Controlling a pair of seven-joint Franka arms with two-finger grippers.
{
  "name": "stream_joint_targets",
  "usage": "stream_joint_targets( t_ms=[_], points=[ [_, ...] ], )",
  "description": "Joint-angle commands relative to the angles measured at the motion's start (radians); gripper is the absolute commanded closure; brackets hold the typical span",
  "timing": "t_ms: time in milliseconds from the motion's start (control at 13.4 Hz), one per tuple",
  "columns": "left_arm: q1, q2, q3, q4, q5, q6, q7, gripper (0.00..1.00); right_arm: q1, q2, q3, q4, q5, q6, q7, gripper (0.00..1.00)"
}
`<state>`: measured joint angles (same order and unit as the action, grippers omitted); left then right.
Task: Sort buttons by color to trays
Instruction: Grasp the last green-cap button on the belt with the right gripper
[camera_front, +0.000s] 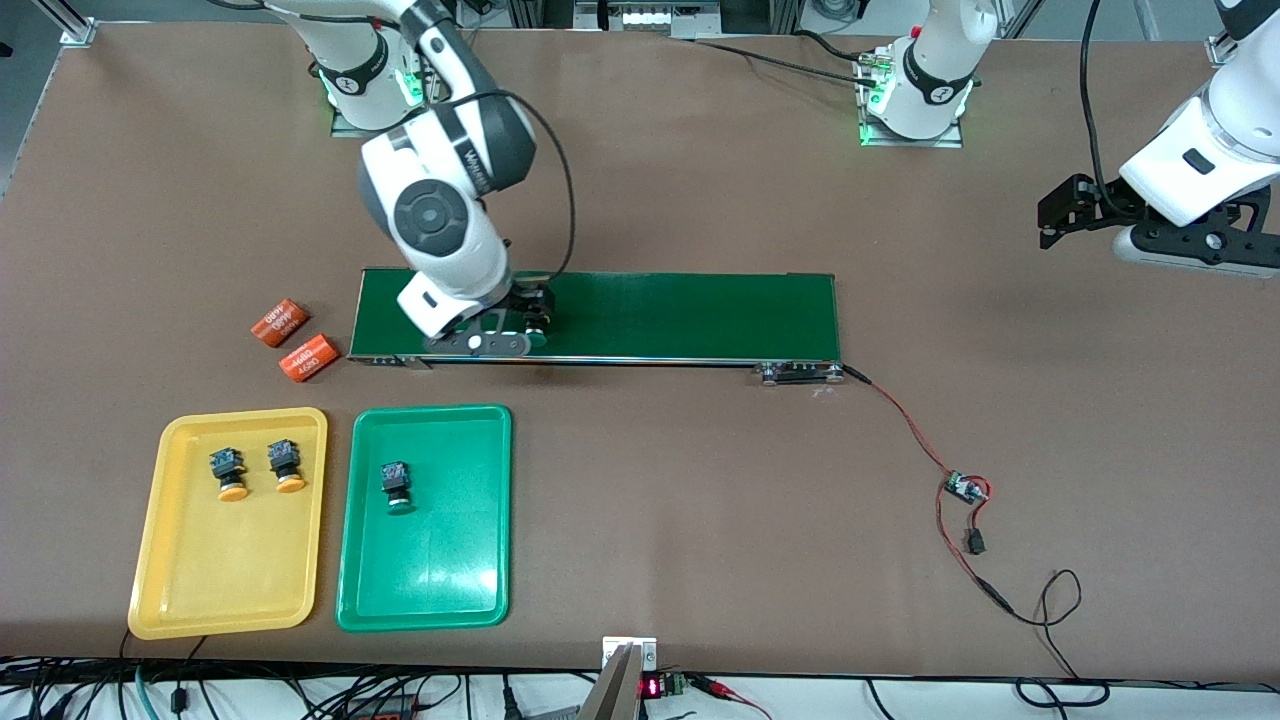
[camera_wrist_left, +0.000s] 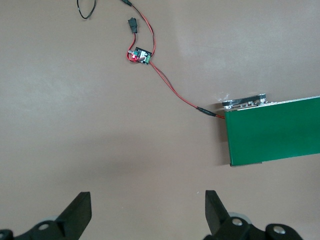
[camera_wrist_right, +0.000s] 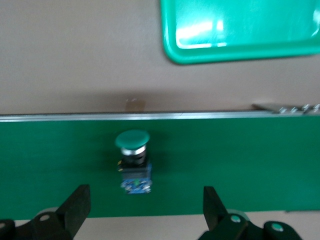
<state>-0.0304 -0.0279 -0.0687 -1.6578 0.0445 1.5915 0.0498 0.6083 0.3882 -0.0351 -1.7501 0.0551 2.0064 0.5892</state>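
Observation:
Two yellow-capped buttons (camera_front: 229, 474) (camera_front: 286, 466) lie in the yellow tray (camera_front: 225, 570). One green-capped button (camera_front: 397, 486) lies in the green tray (camera_front: 430, 570) (camera_wrist_right: 240, 30) beside it. Another green-capped button (camera_wrist_right: 133, 162) lies on its side on the conveyor belt (camera_wrist_right: 225, 165), at the right arm's end. My right gripper (camera_front: 530, 318) (camera_wrist_right: 146, 205) hangs open just over it, the button slightly ahead of the fingertips and untouched. In the front view the gripper partly hides this button. My left gripper (camera_front: 1050, 222) (camera_wrist_left: 148, 207) waits open over bare table at the left arm's end.
The long dark-green belt (camera_front: 680, 315) (camera_wrist_left: 275, 135) crosses the table's middle. Two orange cylinders (camera_front: 278, 323) (camera_front: 310, 358) lie beside its end, farther from the front camera than the yellow tray. A small circuit board (camera_front: 965, 488) (camera_wrist_left: 140, 56) with red and black wires trails from the belt's other end.

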Motion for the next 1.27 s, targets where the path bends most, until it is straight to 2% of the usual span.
stream_joint_targets(
  t_ms=[0, 75, 597, 971, 1045, 1120, 1195],
  points=[
    [-0.002, 0.011, -0.002, 0.029, 0.026, -0.021, 0.007, 0.00, -0.001, -0.026, 0.015, -0.098, 0.006, 0.078, 0.027, 0.00],
    [-0.002, 0.011, -0.002, 0.029, 0.026, -0.021, 0.007, 0.00, -0.001, -0.026, 0.030, -0.127, 0.006, 0.107, 0.037, 0.00],
    [-0.002, 0.011, -0.003, 0.029, 0.026, -0.021, 0.007, 0.00, -0.013, -0.017, 0.034, -0.262, -0.004, 0.270, 0.038, 0.00],
    [-0.002, 0.011, -0.002, 0.029, 0.026, -0.021, 0.007, 0.00, -0.030, 0.008, 0.034, -0.273, -0.014, 0.281, 0.008, 0.00],
    [-0.002, 0.011, -0.002, 0.029, 0.026, -0.021, 0.007, 0.00, -0.032, 0.012, 0.034, -0.276, -0.014, 0.281, 0.006, 0.08],
    [-0.002, 0.011, -0.002, 0.029, 0.026, -0.021, 0.007, 0.00, -0.033, 0.014, 0.034, -0.279, -0.014, 0.279, 0.006, 0.20],
    [-0.002, 0.011, 0.000, 0.029, 0.026, -0.021, 0.007, 0.00, -0.038, 0.014, 0.034, -0.279, -0.014, 0.273, 0.006, 0.45]
  ],
)
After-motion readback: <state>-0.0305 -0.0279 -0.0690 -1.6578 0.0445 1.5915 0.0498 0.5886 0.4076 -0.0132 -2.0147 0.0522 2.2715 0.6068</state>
